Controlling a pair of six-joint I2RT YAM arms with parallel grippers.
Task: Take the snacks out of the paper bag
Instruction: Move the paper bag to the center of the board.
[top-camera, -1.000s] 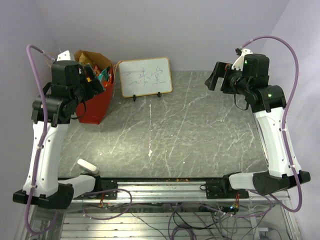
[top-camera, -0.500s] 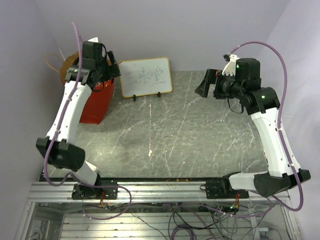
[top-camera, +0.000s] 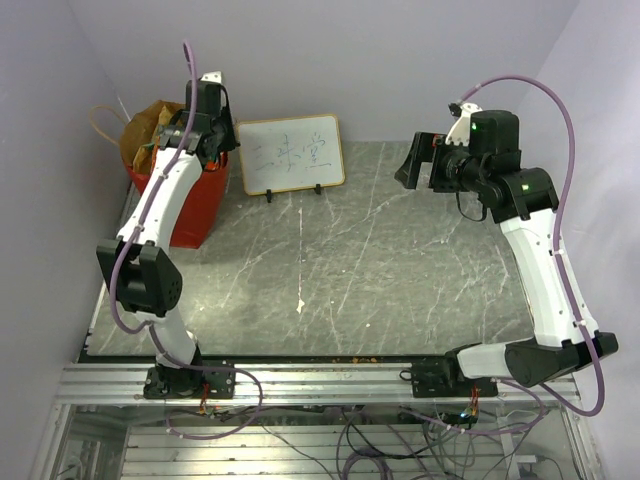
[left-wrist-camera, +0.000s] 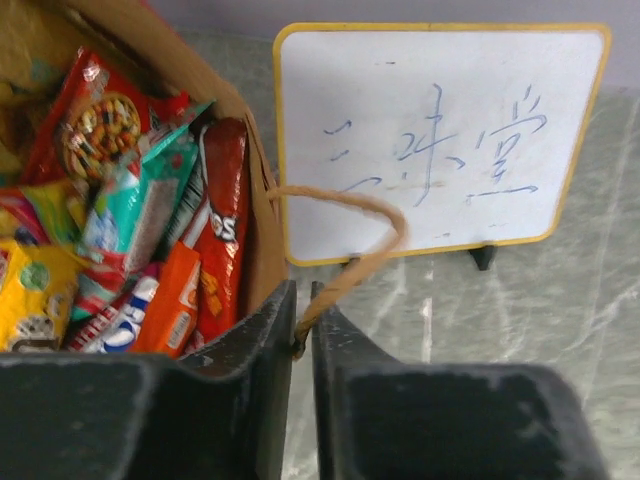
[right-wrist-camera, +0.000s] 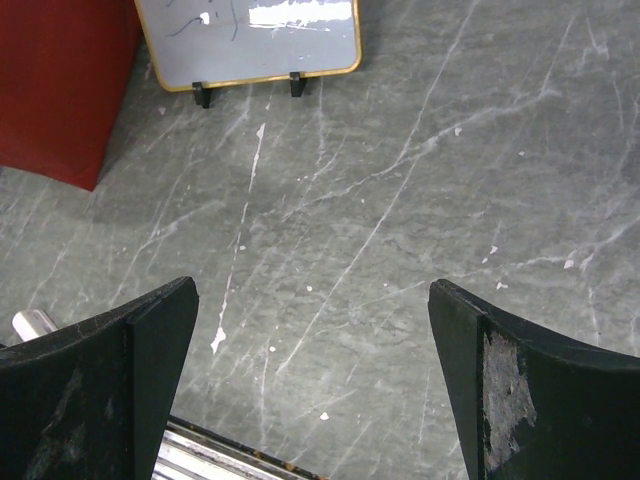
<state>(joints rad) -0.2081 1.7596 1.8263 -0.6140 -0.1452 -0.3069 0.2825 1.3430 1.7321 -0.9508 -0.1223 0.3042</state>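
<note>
Bag (top-camera: 205, 205) stands upright at the table's (top-camera: 380, 260) 10 o'clock corner, snacks (left-wrist-camera: 130, 230) packed inside, none out yet. Left gripper (left-wrist-camera: 302, 300) is at the rim's 3 o'clock side, jaws nearly together, pinched on the handle (left-wrist-camera: 398, 228) root. Looks like a steadying grip: keep it light, bias toward 3 to hold the mouth open, don't tip the bag into the board (top-camera: 291, 153) just beside it. Right gripper (right-wrist-camera: 311, 290) is at 2 o'clock, jaws wide apart, empty, well off. Bring it in from above and take the red packet (left-wrist-camera: 225, 200) by the wall first.

Snacks (left-wrist-camera: 120, 230) in paper bag (top-camera: 205, 205), board (top-camera: 290, 153) to its right
</note>
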